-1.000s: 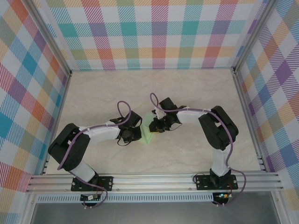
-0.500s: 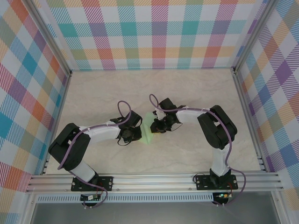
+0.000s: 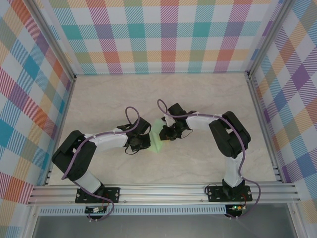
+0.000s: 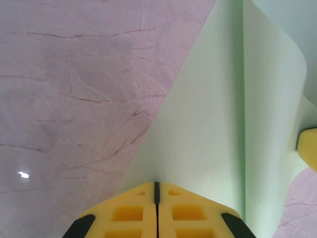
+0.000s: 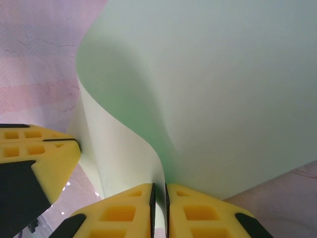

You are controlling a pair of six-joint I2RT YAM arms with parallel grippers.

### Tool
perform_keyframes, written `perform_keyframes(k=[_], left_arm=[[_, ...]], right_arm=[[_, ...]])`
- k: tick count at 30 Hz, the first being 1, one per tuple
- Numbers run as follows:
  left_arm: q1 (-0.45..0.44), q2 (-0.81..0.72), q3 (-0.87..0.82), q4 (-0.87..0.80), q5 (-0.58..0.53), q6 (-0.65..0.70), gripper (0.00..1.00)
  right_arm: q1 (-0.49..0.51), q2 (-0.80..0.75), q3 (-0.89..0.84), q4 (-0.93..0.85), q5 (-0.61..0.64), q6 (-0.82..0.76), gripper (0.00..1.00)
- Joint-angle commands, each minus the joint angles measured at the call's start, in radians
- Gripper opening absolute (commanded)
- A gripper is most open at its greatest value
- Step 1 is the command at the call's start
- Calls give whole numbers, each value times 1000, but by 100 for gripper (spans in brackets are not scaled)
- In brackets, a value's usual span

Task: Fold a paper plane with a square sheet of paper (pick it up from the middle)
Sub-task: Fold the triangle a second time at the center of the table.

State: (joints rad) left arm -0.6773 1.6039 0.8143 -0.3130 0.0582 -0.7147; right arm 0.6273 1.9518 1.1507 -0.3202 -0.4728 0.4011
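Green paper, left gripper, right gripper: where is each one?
green paper (image 4: 198,139), left wrist view, on its flat top layer.
left gripper (image 4: 156,184), left wrist view, where its yellow fingertips meet.
right gripper (image 5: 159,187), right wrist view, between its yellow fingertips.

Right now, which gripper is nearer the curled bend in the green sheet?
Right. The right gripper has its fingers around the sheet at its bend; the left gripper rests on a flat part beside it.

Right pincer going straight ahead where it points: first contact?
Likely the green paper between its fingers: the sheet curls directly ahead of the right pincer. The left pincer sits off to one side.
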Motion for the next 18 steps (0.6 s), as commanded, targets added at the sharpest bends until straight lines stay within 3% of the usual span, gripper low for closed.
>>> perform_keyframes(k=[1, 18], left_arm=[[5, 33, 2, -31, 5, 15, 6], [5, 41, 11, -27, 20, 22, 6]], right_arm=[[-1, 18, 28, -45, 37, -36, 14], [2, 7, 35, -34, -4, -30, 15]])
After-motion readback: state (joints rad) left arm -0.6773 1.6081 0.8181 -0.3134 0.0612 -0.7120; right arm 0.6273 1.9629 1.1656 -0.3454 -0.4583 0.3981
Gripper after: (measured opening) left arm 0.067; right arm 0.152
